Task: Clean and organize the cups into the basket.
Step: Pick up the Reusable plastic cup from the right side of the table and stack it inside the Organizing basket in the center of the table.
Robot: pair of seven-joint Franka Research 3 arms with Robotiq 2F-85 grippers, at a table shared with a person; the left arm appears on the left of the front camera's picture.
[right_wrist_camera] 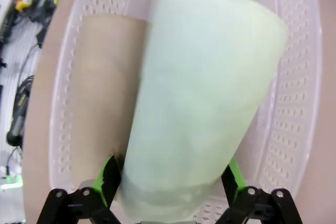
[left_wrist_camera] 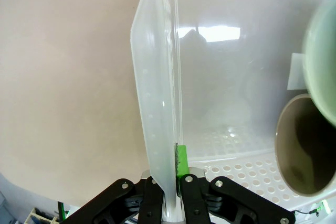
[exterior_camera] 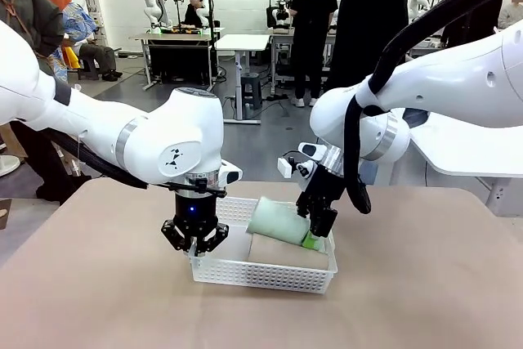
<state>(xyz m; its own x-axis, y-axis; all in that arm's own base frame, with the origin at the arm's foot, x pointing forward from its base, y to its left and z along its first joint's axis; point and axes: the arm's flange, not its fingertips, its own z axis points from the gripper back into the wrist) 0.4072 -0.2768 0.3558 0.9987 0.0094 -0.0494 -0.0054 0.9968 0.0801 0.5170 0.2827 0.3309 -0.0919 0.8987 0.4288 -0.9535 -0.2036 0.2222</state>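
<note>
Mint cup point(exterior_camera: 279, 220): I find it on its side inside the basket point(exterior_camera: 261, 275), tilted, leaning partly over the tan cup point(exterior_camera: 286, 252).
Tan cup: lies flat on the basket floor, along the basket's near wall.
Long axis: both cups run across the basket, from the wall that the left arm holds to the opposite wall. Their wide mouths face the held wall and their narrow bases face the opposite one.
Right gripper point(exterior_camera: 317, 239): stands at the basket's opposite wall, straddling the mint cup's narrow base with a green pad point(right_wrist_camera: 111, 178) on each side. I cannot tell whether the pads press the cup or stand just clear of it.
Left gripper point(exterior_camera: 196, 244): clenched on the basket's wall, which is pinched between its fingers. I judge it is steadying the basket.
Bearing: the mint cup extends straight away from the right gripper, in line with its fingers.
Nearer arm: the right.
Assessment: I judge any retreat should go up and off the base end, not sideways.
Risk: the mint cup is propped, not seated, so it may roll within the basket once freed.
</note>
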